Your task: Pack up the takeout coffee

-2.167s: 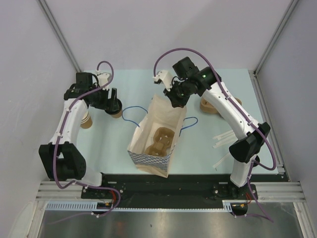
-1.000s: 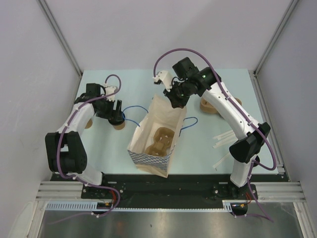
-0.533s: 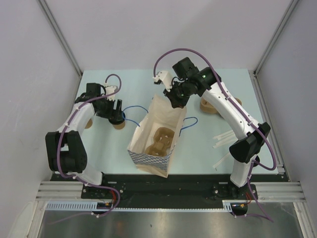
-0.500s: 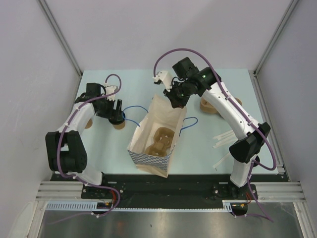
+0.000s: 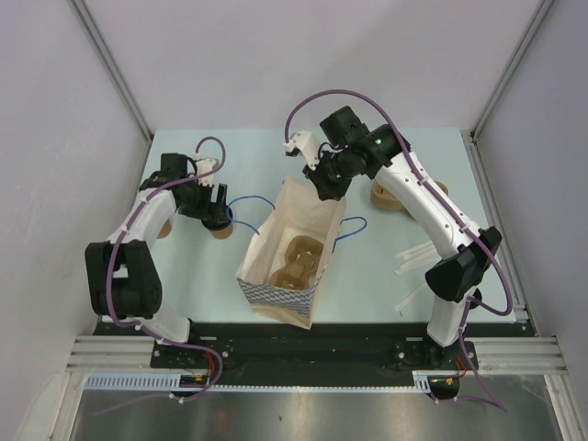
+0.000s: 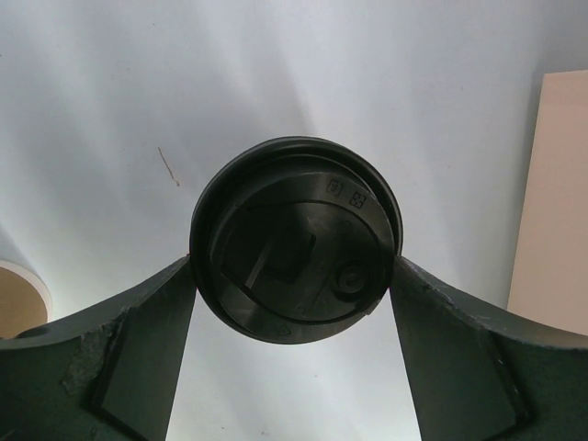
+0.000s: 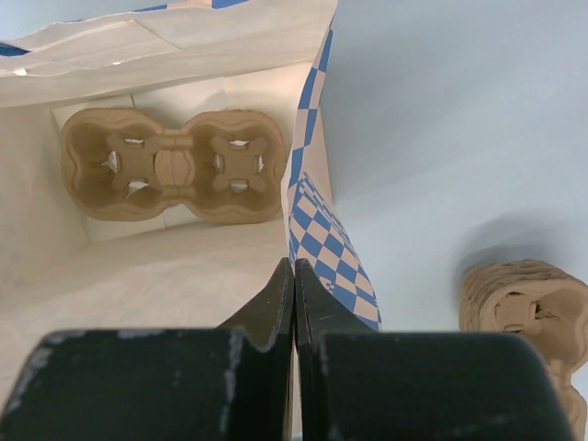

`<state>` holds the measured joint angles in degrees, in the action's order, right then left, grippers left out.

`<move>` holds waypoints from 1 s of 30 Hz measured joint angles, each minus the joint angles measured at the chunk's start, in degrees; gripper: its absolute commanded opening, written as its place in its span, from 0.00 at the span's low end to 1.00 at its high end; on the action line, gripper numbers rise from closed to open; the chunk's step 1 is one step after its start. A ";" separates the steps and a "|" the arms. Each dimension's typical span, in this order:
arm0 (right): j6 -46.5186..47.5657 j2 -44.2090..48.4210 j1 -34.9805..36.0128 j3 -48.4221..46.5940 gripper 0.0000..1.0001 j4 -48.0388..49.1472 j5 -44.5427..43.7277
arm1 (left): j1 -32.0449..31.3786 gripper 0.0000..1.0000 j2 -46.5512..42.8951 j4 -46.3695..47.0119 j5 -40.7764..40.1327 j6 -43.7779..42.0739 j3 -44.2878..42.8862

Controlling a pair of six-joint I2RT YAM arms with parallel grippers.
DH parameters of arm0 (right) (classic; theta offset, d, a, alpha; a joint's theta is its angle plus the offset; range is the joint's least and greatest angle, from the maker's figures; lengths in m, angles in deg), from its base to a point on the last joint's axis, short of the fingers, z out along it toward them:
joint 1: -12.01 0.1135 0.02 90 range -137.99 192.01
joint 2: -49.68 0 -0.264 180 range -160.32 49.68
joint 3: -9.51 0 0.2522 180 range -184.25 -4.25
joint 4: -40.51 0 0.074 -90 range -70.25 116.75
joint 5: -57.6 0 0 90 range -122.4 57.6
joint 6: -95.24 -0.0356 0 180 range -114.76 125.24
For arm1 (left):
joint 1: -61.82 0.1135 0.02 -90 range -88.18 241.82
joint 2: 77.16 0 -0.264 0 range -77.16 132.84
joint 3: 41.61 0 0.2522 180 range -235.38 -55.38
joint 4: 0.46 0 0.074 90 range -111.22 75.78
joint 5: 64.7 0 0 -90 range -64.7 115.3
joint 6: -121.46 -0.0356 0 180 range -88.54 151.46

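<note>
1. The left gripper (image 6: pixel 294 272) stands wide, and its fingers (image 6: pixel 138 331) touch both sides of the black lid (image 6: pixel 294 239) of the takeout coffee (image 5: pixel 220 230).
2. The takeout coffee seems to rest on the table (image 5: pixel 197 276), just left of the paper bag (image 7: pixel 317 216) and outside it.
3. The right gripper (image 7: pixel 294 276) is closed tight on the bag's far rim.
4. A pulp cup carrier (image 7: pixel 175 165) lies inside the bag.

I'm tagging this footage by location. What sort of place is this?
Probably a robotics lab cell, not a café: plain walls on metal framing, two arms bolted to a table, with a paper bag and takeout coffee.
</note>
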<state>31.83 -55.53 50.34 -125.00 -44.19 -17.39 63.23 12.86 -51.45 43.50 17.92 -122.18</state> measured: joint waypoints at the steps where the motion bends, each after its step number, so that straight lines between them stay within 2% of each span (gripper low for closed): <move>1: 0.00 0.00 0.00 0.00 0.00 0.00 0.04 | 0.00 0.86 0.13 0.11 -0.04 0.00 -0.02; 8: 0.00 0.02 0.00 0.42 0.00 0.07 0.31 | 0.00 0.84 0.63 0.33 -0.11 0.00 -0.07; 12: 0.00 0.07 -0.07 0.52 0.00 0.09 0.46 | -0.02 0.72 0.63 0.31 -0.04 -0.07 -0.09; 16: -0.02 0.17 -0.11 0.61 0.01 0.07 0.46 | -0.07 0.52 0.63 0.02 -0.02 0.02 -0.39; 22: -0.09 0.55 -0.24 0.85 0.13 0.04 0.37 | -0.09 0.35 -0.98 -4.83 -0.04 -0.11 -2.47; 26: -0.26 0.74 -0.37 0.85 0.11 0.04 0.33 | -0.13 0.28 -6.32 -10.01 0.48 -0.48 -7.82; 30: -0.52 0.76 -0.46 0.85 0.10 0.02 0.35 | -0.13 0.27 -12.87 -13.55 3.13 -0.52 -16.31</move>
<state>31.31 -54.76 49.88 -124.15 -44.17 -17.04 63.10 -0.02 -65.00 46.62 17.39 -138.49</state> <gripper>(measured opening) 0.110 0.827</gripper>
